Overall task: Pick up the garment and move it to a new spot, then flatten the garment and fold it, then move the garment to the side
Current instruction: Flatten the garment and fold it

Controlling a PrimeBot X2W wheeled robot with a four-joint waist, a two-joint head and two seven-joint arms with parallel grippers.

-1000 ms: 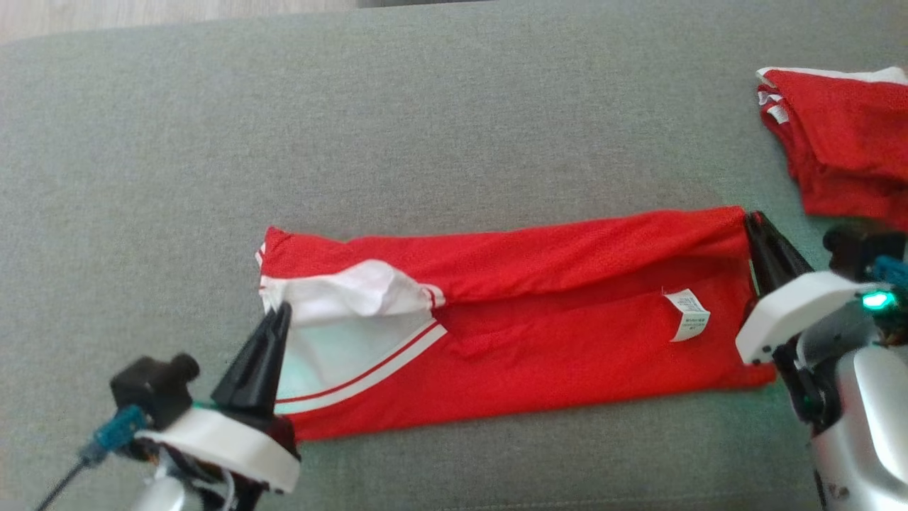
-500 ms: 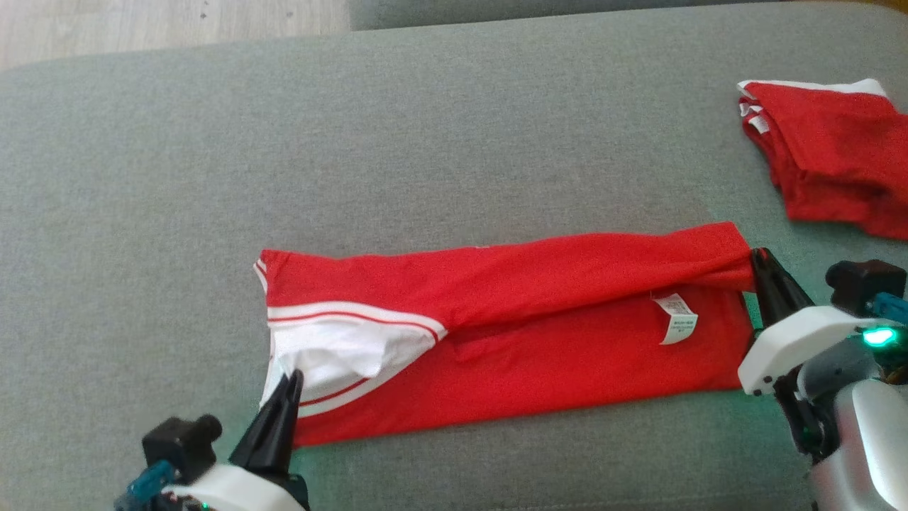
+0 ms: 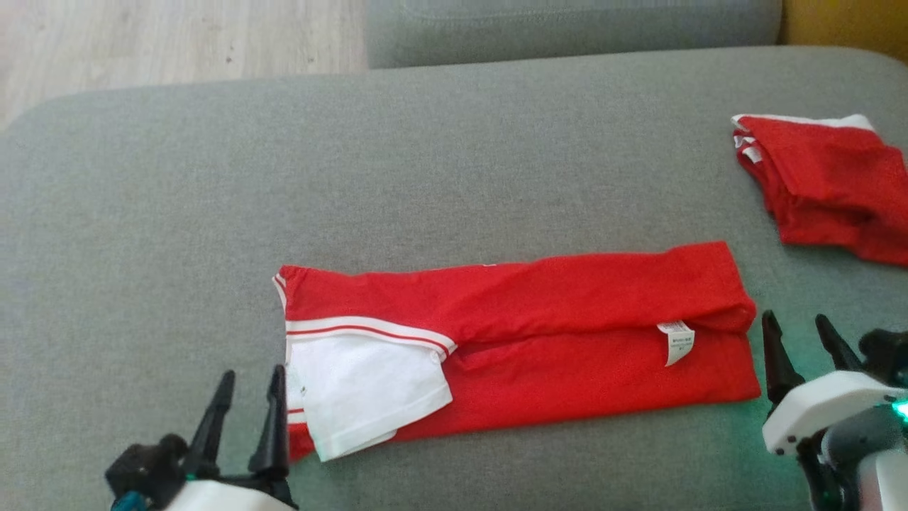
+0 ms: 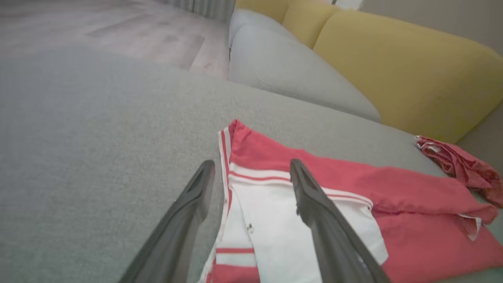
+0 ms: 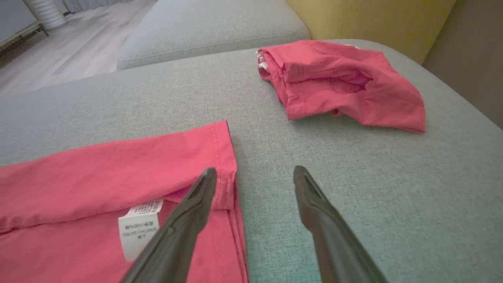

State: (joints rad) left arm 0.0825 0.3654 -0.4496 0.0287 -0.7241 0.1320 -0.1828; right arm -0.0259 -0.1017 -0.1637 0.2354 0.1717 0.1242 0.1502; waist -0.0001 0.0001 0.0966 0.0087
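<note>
Garments number two, both red. The garment [image 3: 567, 333] of the task lies in the middle of the grey sofa seat [image 3: 425, 163] as one long band, folded lengthwise. At its left end it has a white panel [image 3: 362, 383] edged with red and white stripes. One white care label [image 3: 675, 341] sits near the band's right end; its print is too small to read. The second red garment [image 3: 823, 184] rests in a folded pile, well apart at the far right of the seat. End effectors number two. The left end effector [image 3: 252, 374] stands at the band's left end with fingers spread, holding nothing. The right end effector [image 3: 794, 319], at the band's right edge, is likewise spread and empty.
</note>
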